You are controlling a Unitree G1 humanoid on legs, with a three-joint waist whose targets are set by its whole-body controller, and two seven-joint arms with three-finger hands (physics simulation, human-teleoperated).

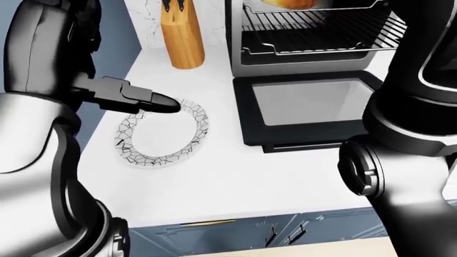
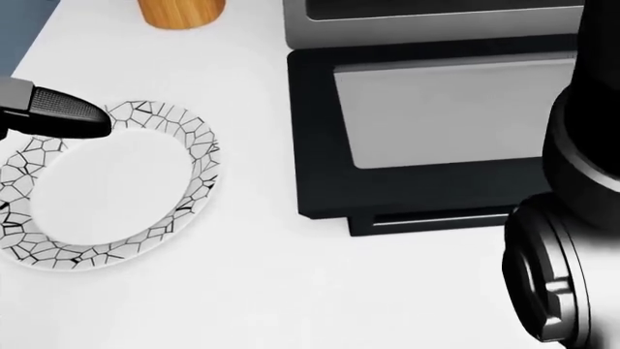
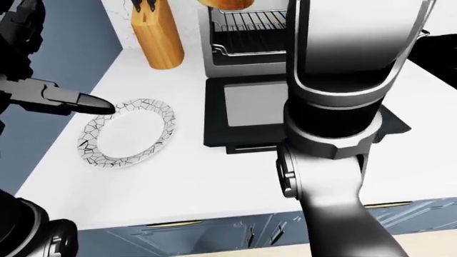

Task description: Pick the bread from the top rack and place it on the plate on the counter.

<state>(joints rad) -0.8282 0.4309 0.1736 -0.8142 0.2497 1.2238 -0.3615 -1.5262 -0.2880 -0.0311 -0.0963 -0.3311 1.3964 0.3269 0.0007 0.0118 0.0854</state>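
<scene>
The bread (image 1: 289,3) is being held up in front of the oven. The left hand (image 1: 132,97) is being held over the plate (image 1: 163,134), grasping nothing; the right hand is holding the bread.

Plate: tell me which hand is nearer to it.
Left. The left hand hangs over the plate at its upper-left rim in the left-eye view. The right hand's arm rises toward the oven, far right of the plate.
</scene>
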